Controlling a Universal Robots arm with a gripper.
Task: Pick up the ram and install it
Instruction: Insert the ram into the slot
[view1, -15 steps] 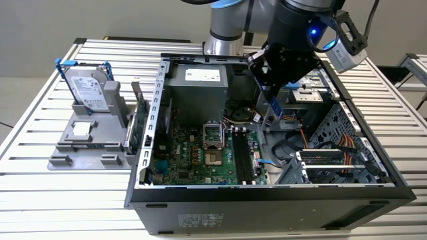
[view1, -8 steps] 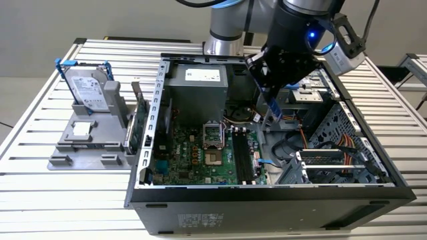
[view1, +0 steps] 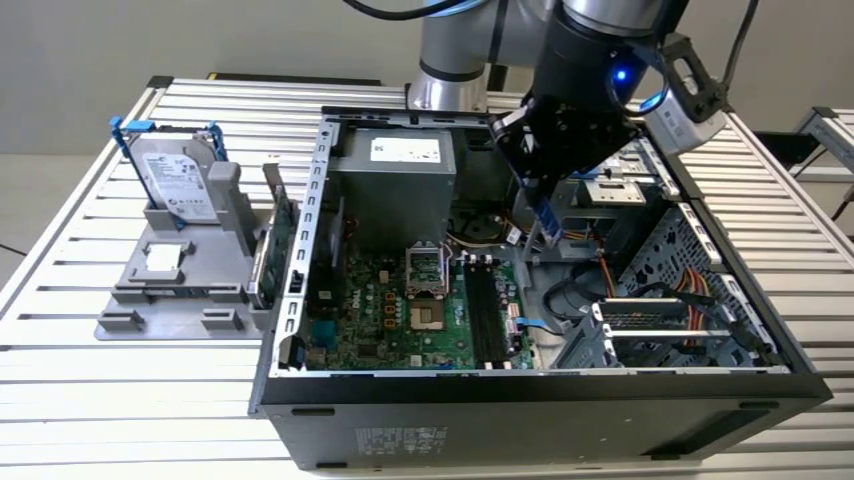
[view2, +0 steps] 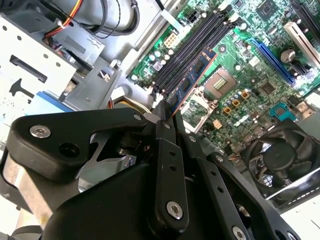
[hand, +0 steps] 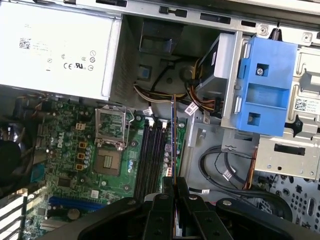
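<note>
Claw (view2: 167, 114) was clamped narrow on the middle of the ram (view2: 192, 72), with the stick lying crosswise to the fingers and reaching out on both sides of them. The ram's long axis ran roughly parallel to the black memory slots (view2: 187, 50); it hung above them, not seated. Farther off sat the power supply (hand: 55, 50) and a blue drive bracket (hand: 265, 85).

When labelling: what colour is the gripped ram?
The ram is dark blue; the second wrist view shows it best.

Slatted metal table (view1: 80, 400) — bears open computer case (view1: 534, 425), grey parts stand (view1: 174, 300).
</note>
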